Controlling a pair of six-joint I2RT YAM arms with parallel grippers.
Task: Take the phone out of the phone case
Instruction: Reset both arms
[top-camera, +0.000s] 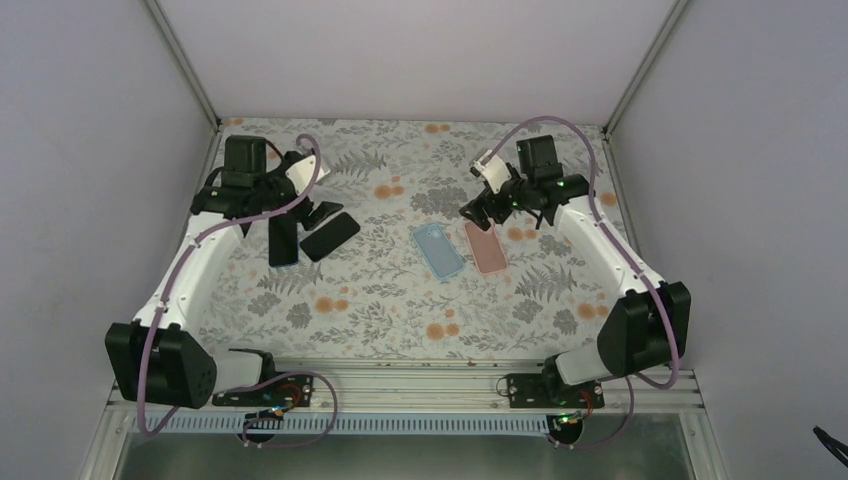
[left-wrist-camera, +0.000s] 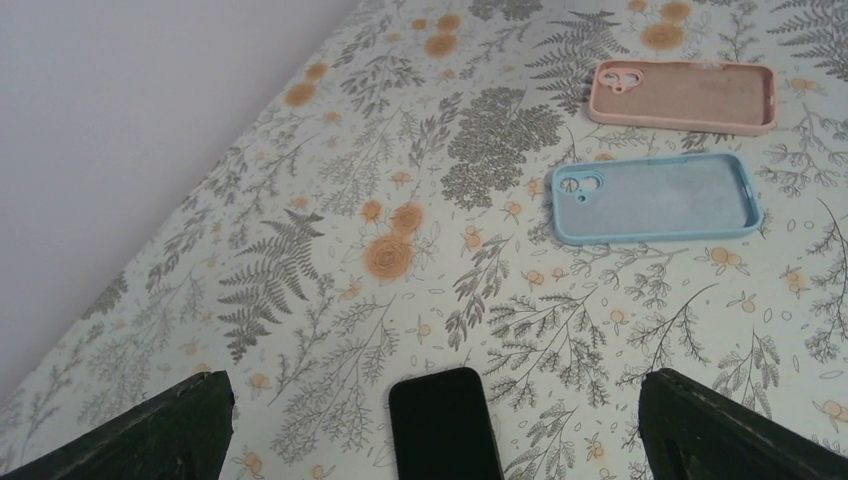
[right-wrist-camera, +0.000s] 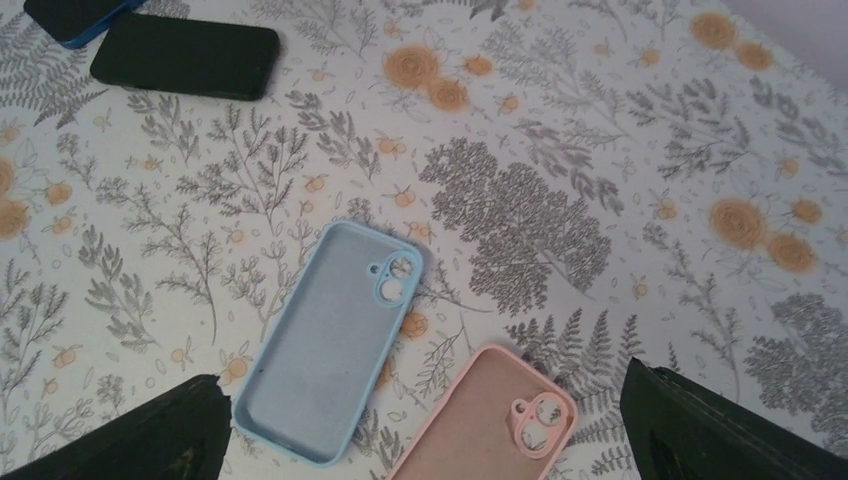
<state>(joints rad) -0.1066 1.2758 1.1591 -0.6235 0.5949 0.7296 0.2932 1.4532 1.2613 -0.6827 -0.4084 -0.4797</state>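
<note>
Empty and face up, side by side at the middle of the floral bench (top-camera: 380, 300): a blue phone case (top-camera: 438, 249) and, just to its right, a pink phone case (top-camera: 486, 247), camera cut-outs at the far ends. Well apart on the left, out of any case, a black phone (top-camera: 330, 236) lying flat, with a second dark phone (top-camera: 283, 240), blue along its edge, just beside it. High over that pair, the left gripper (top-camera: 300, 218), fingers spread wide, gripping nothing. Just past the far ends of the cases, the right gripper (top-camera: 480, 214), likewise wide open and holding nothing
</note>
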